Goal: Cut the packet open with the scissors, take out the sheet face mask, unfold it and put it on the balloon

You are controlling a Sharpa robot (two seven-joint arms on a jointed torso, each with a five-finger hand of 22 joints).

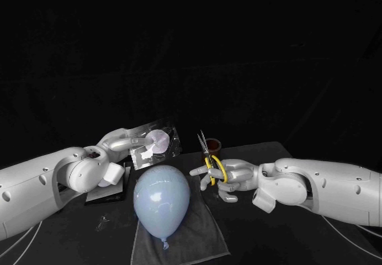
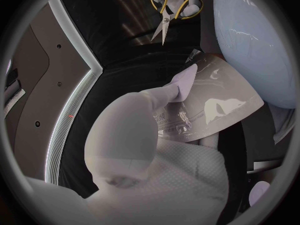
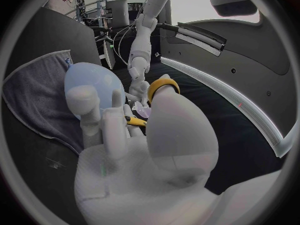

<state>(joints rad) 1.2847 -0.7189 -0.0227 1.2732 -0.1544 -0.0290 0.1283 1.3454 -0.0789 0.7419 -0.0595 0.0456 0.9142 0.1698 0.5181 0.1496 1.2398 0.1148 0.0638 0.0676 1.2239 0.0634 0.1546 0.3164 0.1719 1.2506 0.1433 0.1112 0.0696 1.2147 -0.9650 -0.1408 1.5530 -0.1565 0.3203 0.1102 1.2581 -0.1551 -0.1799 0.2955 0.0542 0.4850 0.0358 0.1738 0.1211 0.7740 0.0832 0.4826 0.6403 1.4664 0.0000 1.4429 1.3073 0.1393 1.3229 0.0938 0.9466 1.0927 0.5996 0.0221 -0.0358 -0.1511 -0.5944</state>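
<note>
Silver packet (image 1: 145, 157) aloft, mask (image 1: 159, 141) seemingly inside; yellow-handled scissors (image 1: 210, 163) upright beside it; pale blue balloon (image 1: 162, 196) nearby.

The oval rubber balloon (image 1: 162, 199) is pale blue, plain and glossy. The cloth towel (image 1: 203, 237) is an unpatterned mid-grey. The metal scissors (image 1: 209, 161) have bright yellow handle loops and silver blades. The flat plastic packet (image 1: 155, 144) is shiny silver, with a pale lilac round patch and small dark print. The tabletop (image 1: 263, 152) is black.
</note>
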